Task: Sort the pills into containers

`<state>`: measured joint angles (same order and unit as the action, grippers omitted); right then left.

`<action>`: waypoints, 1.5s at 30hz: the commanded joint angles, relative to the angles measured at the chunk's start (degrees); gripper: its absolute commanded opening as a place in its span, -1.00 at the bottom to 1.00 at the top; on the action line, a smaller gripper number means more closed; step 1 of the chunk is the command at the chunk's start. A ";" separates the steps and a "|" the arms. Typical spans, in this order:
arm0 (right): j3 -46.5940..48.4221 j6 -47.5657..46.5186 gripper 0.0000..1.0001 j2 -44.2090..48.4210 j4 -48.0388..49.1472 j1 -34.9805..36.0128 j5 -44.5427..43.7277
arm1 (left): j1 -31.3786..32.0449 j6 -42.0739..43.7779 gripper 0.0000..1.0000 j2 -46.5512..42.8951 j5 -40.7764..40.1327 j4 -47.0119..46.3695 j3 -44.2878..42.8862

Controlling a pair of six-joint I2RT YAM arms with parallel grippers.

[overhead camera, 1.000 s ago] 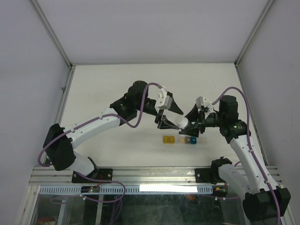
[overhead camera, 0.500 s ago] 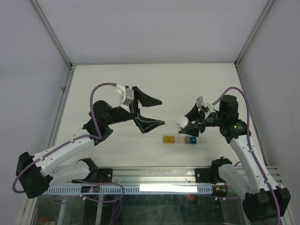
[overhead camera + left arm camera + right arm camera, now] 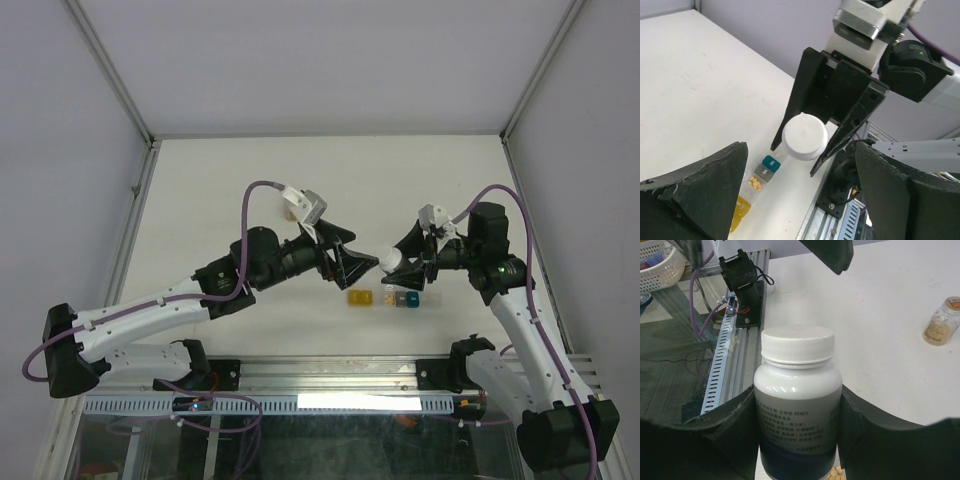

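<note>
My right gripper [image 3: 403, 265] is shut on a white pill bottle [image 3: 392, 263] and holds it tilted above the containers; in the right wrist view the bottle [image 3: 797, 405], cap on, stands between the fingers [image 3: 730, 435]. The containers lie in a short strip: yellow [image 3: 355, 298], clear [image 3: 385, 297], teal [image 3: 406, 298]. Small yellow pills [image 3: 756, 182] lie in the clear box. My left gripper [image 3: 355, 255] is open, just left of the bottle's cap [image 3: 805, 136] and not touching it; nothing is between its fingers [image 3: 695, 195].
A small amber bottle [image 3: 942, 322] stands on the white table [image 3: 220, 190], apart from the strip. The metal rail [image 3: 330, 372] runs along the near edge, close to the containers. A white basket [image 3: 655, 262] sits beyond the table.
The left gripper opened at the bottle's cap, swung away to the left with jaws wide, and has come back beside the cap. The right arm and bottle have not moved.
</note>
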<state>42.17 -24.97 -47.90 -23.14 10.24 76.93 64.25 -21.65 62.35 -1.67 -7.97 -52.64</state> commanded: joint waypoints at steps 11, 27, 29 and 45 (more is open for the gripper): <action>1.34 0.01 -1.00 -0.08 2.45 -0.48 0.09 | -0.09 -2.26 0.47 8.10 -0.41 6.52 -11.42; 1.36 0.23 -1.00 -0.16 2.52 -0.48 0.15 | -0.09 -1.29 0.04 13.44 6.46 11.35 -16.45; 1.33 0.19 -1.00 -0.16 2.56 -0.48 0.11 | -0.13 -1.09 -0.06 13.93 7.14 11.88 -16.75; 1.23 0.02 -1.00 -0.06 2.49 -0.48 0.22 | -6.21 58.33 -0.47 12.12 47.71 18.44 -12.93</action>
<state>42.04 -26.61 -48.07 -23.79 10.66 79.79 61.21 14.59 75.50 25.04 4.91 -66.57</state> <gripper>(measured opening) 0.544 0.378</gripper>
